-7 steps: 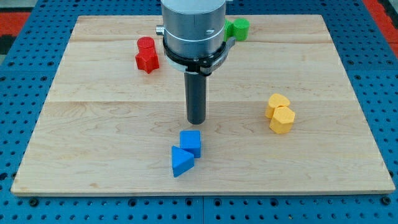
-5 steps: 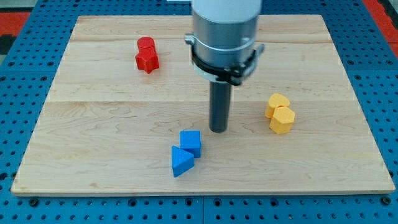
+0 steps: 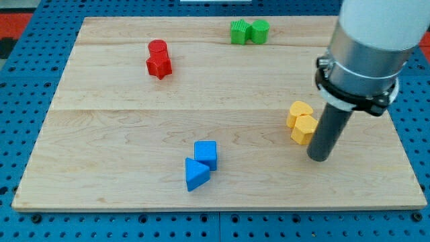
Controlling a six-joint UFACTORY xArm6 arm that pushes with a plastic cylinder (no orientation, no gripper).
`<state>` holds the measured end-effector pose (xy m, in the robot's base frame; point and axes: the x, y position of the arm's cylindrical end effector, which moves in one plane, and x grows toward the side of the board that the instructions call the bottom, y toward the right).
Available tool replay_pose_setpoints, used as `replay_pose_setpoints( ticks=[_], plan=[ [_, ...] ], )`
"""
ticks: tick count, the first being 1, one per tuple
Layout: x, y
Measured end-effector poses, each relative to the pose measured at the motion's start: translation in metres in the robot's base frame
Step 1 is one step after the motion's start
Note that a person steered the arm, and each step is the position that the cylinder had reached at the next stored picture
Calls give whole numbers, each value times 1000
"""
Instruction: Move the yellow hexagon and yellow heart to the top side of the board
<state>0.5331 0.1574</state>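
Note:
The yellow heart [image 3: 299, 111] and the yellow hexagon [image 3: 304, 129] sit touching each other at the view's right, the heart just above the hexagon. My tip [image 3: 320, 158] rests on the board just to the lower right of the hexagon, with the rod partly covering the hexagon's right edge. I cannot tell whether the rod touches it.
Two green blocks [image 3: 248, 31] sit side by side at the board's top edge. A red cylinder and a red star-like block [image 3: 158, 59] sit together at the upper left. A blue cube [image 3: 205, 154] and a blue triangular block [image 3: 196, 174] sit at the lower middle.
My tip has moved from the board's middle, above the blue blocks, to the right and slightly down, ending at the yellow hexagon's lower right. No block has moved.

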Motion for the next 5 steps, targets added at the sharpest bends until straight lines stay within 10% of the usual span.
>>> replay_pose_setpoints(
  ticks=[5],
  plan=[
    [-55,-35]
  ],
)
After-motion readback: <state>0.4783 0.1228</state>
